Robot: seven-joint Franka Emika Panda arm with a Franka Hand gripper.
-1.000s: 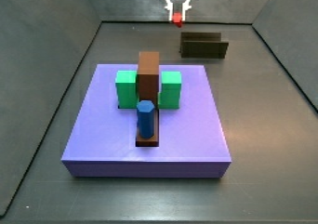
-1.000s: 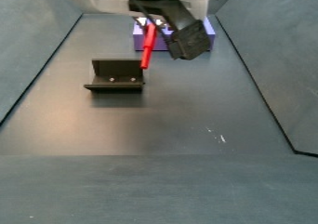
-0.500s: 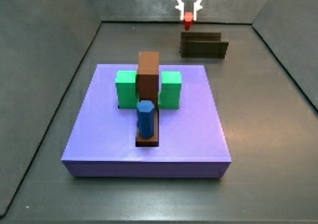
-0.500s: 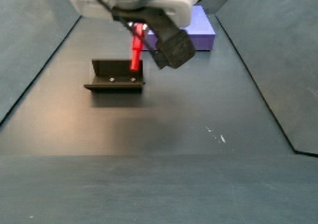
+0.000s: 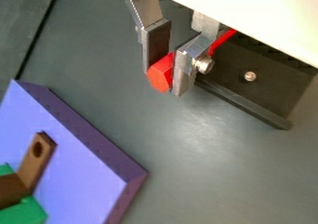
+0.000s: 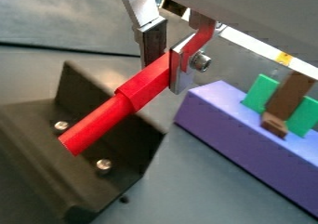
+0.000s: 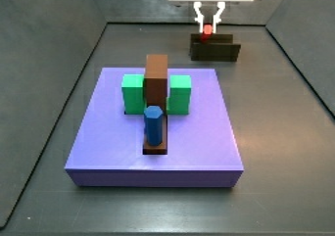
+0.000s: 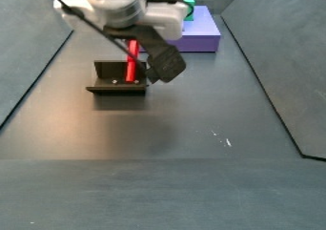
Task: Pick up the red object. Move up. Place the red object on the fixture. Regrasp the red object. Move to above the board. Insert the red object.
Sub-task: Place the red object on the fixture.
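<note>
My gripper [image 5: 172, 68] is shut on the red object [image 6: 114, 107], a red peg, holding it near one end. The peg hangs down from the fingers and its lower end is right over the fixture [image 8: 118, 78], a dark L-shaped bracket; I cannot tell whether it touches. In a side view the gripper [image 7: 207, 23] holds the peg [image 7: 207, 29] just above the fixture [image 7: 215, 49] at the far end of the floor. The board [image 7: 155, 132], a purple slab, carries green blocks [image 7: 133, 91], a brown bar [image 7: 156, 79] and a blue peg [image 7: 153, 125]. The board also shows in both wrist views [image 6: 248, 155].
The dark grey floor tray [image 8: 192, 148] has sloped side walls [image 7: 53, 93] around it. The board lies nearer in a side view, apart from the fixture. A small white mark [image 8: 219, 135] lies on the floor.
The gripper has carried the red peg sideways and down, from beside the fixture to right over it. The board and its pieces have not moved.
</note>
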